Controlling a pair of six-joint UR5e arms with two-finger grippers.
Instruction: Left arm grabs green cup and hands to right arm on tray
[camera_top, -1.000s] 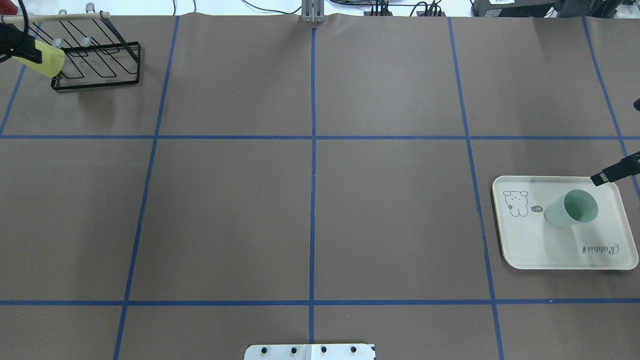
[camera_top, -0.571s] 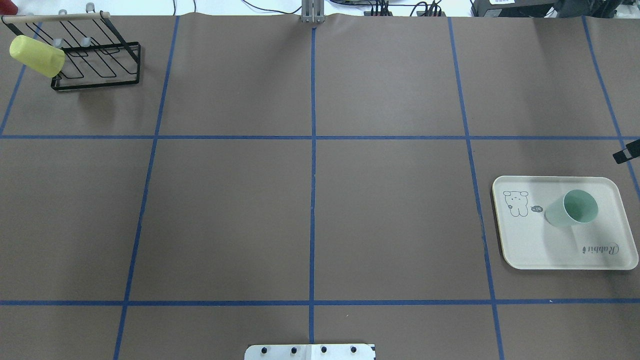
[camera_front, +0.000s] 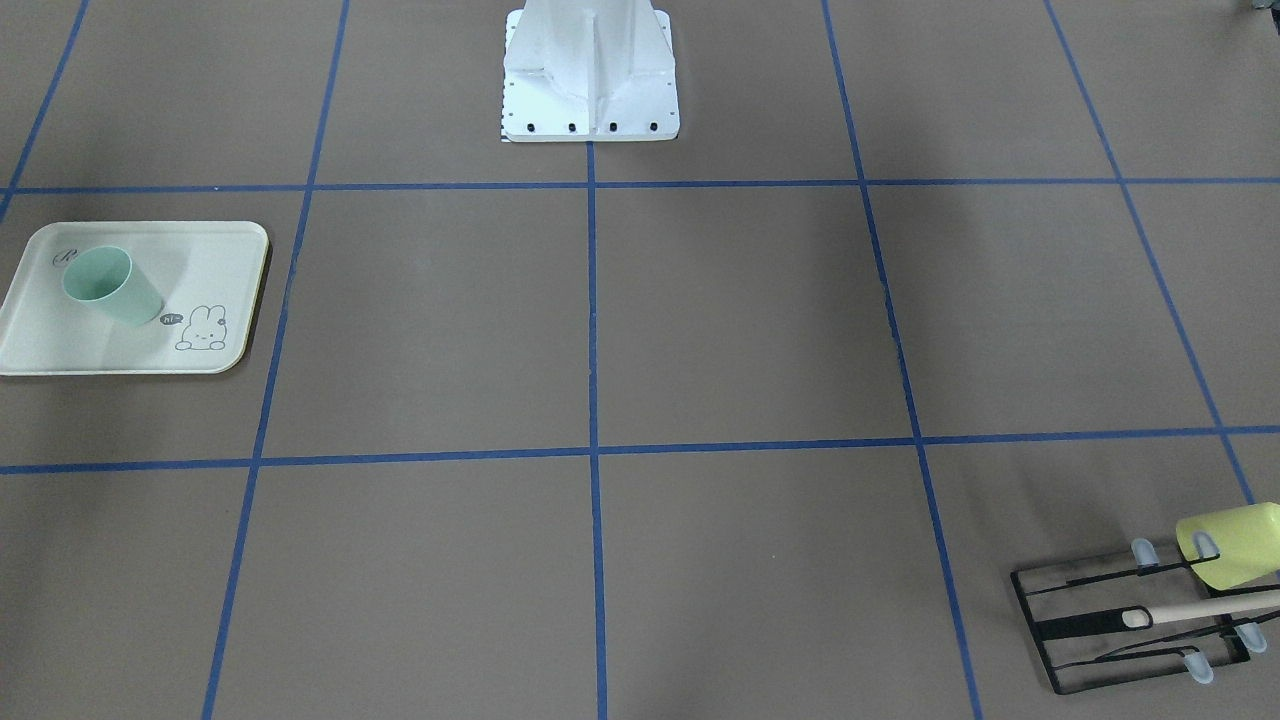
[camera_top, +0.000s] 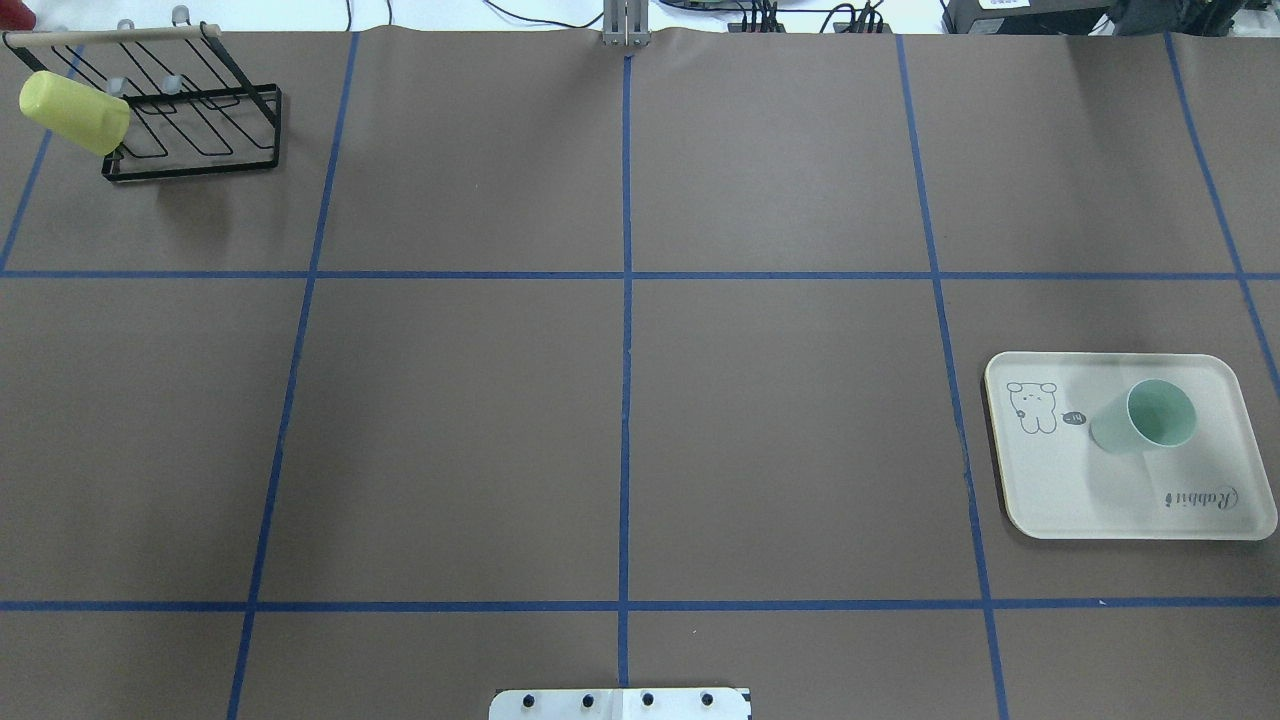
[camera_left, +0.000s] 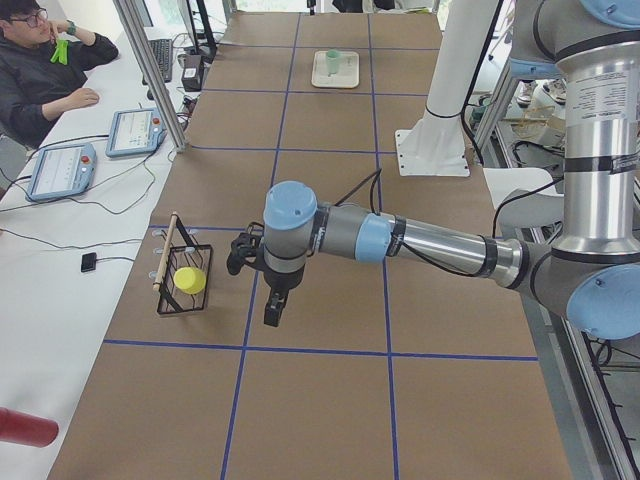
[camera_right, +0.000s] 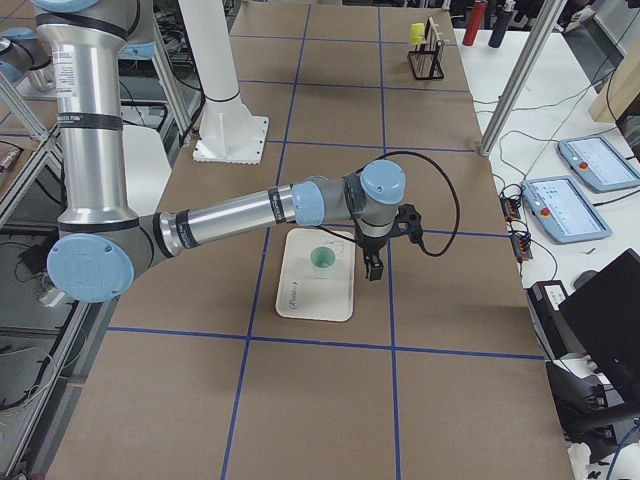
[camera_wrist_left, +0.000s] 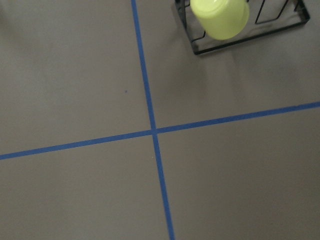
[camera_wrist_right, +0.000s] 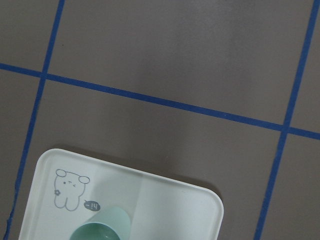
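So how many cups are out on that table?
2. The green cup stands on the tray; the yellow-green cup sits on the black wire rack. None seems hidden.

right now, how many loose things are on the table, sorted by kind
cups: 2 (green cup, yellow-green cup)
tray: 1
wire rack: 1
total: 4
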